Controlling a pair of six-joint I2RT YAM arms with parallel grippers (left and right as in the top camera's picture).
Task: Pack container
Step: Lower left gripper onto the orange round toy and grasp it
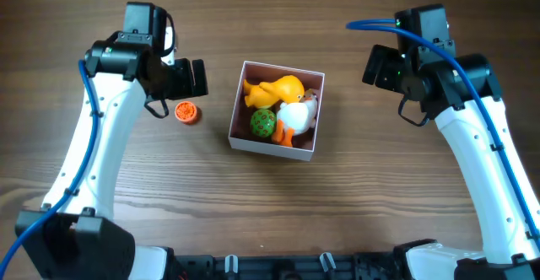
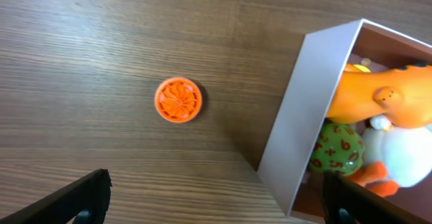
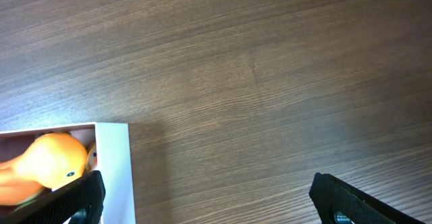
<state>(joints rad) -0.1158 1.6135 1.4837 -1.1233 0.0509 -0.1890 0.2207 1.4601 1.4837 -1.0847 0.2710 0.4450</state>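
The container sits mid-bench with three toys inside, and a small orange disc lies on the bench near its left wall. The left claw and right claw are both spread and empty. Fetching the disc seems the step in hand: the left claw must drop, straddle and pinch it. The disc is probably low, which would call for a deep reach.

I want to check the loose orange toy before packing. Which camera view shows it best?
The left wrist view: the orange toy lies near mid-frame, large, its grooved round top plain, apart from the container. The overhead shows it only as a small orange spot beside the container. The right wrist view misses it.
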